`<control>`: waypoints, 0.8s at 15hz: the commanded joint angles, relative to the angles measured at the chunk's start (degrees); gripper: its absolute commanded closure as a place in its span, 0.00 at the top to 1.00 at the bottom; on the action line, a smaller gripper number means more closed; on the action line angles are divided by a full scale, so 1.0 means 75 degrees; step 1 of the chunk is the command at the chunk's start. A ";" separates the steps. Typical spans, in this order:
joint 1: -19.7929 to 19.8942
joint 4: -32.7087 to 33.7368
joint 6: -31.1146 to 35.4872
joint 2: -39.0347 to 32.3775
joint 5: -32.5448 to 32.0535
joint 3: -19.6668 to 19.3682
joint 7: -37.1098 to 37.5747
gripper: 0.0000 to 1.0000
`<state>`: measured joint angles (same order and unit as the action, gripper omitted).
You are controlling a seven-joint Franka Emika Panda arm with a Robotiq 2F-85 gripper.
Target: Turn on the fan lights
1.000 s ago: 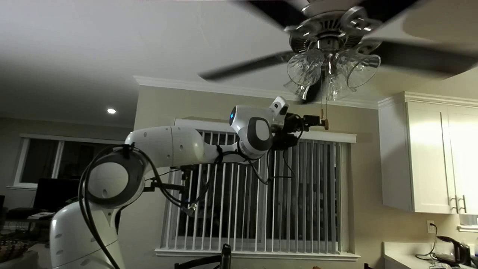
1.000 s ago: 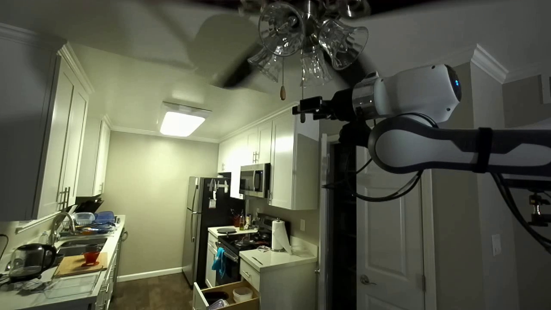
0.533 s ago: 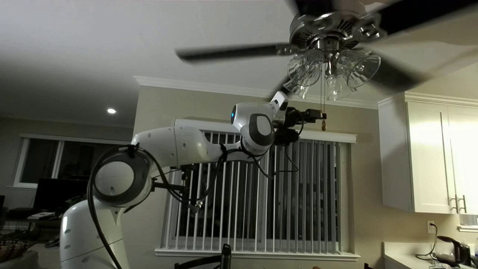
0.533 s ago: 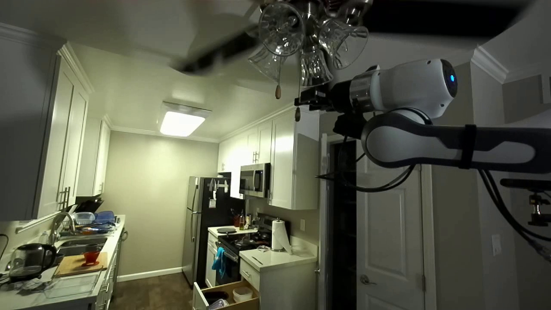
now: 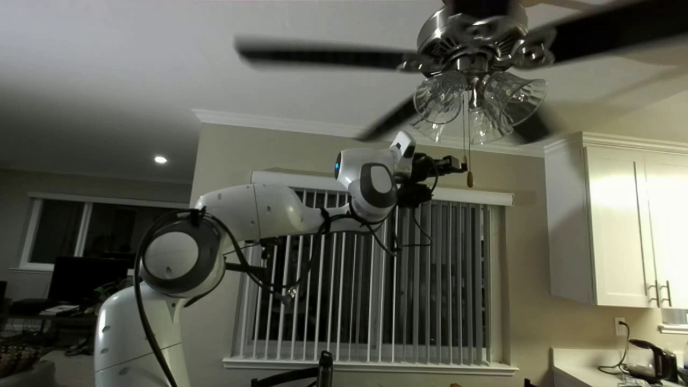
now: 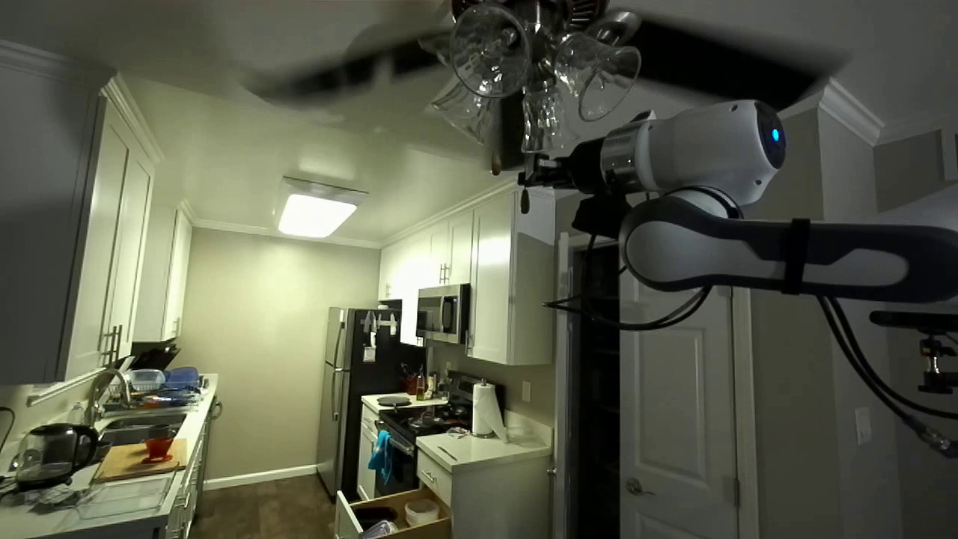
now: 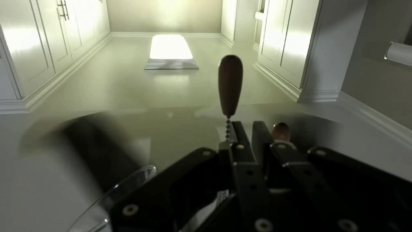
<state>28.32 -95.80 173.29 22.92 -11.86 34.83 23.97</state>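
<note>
The fan lights, several clear glass shades (image 5: 441, 99) around a metal hub, hang above my gripper in both exterior views and look unlit. A shade rim (image 7: 141, 171) shows at lower left in the wrist view. My gripper (image 7: 248, 127) is nearly closed, a narrow gap between its fingers and nothing seen in it. Outside the left finger runs a beaded pull chain (image 7: 228, 129) with a wooden handle (image 7: 230, 83). A second wooden handle (image 7: 281, 132) is partly hidden behind the right finger. In an exterior view one handle (image 6: 525, 200) hangs just below the fingertips.
Dark fan blades (image 5: 322, 55), blurred by turning, sweep above the arm. Vertical blinds (image 5: 352, 290) cover a window behind it. White cabinets (image 5: 618, 226) stand to one side, and a bright kitchen ceiling lamp (image 6: 318, 215) is farther off.
My gripper has risen slightly and its fingers have drawn closer together. The wooden handles have swung a little. The fan blades have turned.
</note>
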 commanded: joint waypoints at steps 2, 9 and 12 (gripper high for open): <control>0.0508 0.0149 0.0169 -0.0079 -0.0100 0.0367 0.0220 0.00; 0.0450 -0.0286 0.0041 -0.0015 -0.0014 0.0420 0.0021 0.00; 0.0436 -0.0362 0.0013 -0.0019 0.0010 0.0386 0.0009 0.32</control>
<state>31.51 -97.68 173.21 22.58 -11.84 38.04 23.97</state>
